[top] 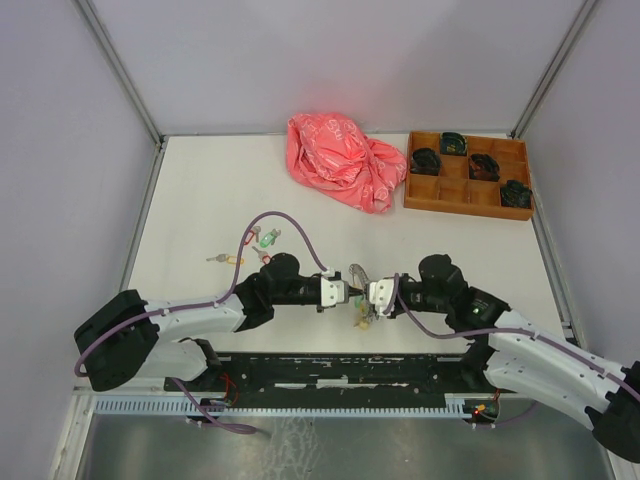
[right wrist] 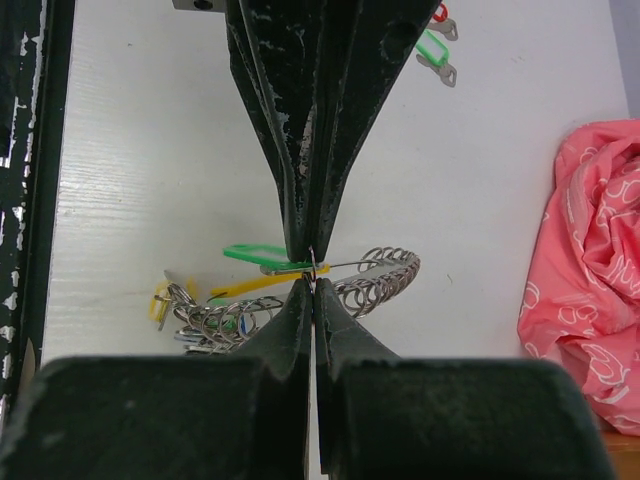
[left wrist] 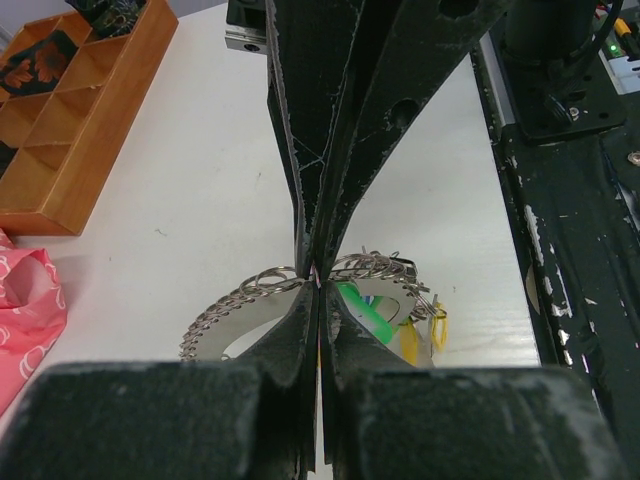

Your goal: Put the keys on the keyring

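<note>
The white table (top: 200,200) carries a pink bag (top: 345,160) and a wooden tray (top: 466,207) at its far side. Near centre, the left gripper (top: 351,291) and right gripper (top: 369,292) meet tip to tip, both pressed together. The left pinches the keyring (left wrist: 240,300) by its coil. The right closes where a green-tagged key (right wrist: 250,253) meets the ring's wire; which it holds I cannot tell. Threading seems in hand. Next probably calls for working that key along the coil, then fetching the loose keys (top: 265,238) lying to the left.
</note>
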### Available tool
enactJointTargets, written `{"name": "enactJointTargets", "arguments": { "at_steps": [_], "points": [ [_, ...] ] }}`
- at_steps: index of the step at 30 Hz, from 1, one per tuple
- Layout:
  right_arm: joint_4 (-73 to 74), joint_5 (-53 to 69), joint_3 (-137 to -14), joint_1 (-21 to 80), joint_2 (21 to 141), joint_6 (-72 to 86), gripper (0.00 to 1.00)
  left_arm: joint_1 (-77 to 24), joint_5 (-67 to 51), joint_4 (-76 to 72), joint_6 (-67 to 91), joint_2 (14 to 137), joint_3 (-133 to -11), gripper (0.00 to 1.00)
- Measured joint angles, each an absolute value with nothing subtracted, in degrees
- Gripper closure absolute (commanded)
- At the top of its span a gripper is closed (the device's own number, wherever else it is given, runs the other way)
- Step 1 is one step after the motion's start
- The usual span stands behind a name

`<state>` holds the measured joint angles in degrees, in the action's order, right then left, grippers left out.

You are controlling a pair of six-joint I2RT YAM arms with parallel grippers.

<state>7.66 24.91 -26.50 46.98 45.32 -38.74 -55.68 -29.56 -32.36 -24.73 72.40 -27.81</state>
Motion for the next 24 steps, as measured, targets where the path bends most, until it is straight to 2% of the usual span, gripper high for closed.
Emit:
{"name": "enactJointTargets", "arguments": {
  "at_steps": [24],
  "points": [
    [4.73, 25.17, -25.32, 47.13, 41.91, -38.20, 0.99, -54.50, -28.93, -31.42, -21.41, 76.14, -29.69, 0.97]
  ]
}}
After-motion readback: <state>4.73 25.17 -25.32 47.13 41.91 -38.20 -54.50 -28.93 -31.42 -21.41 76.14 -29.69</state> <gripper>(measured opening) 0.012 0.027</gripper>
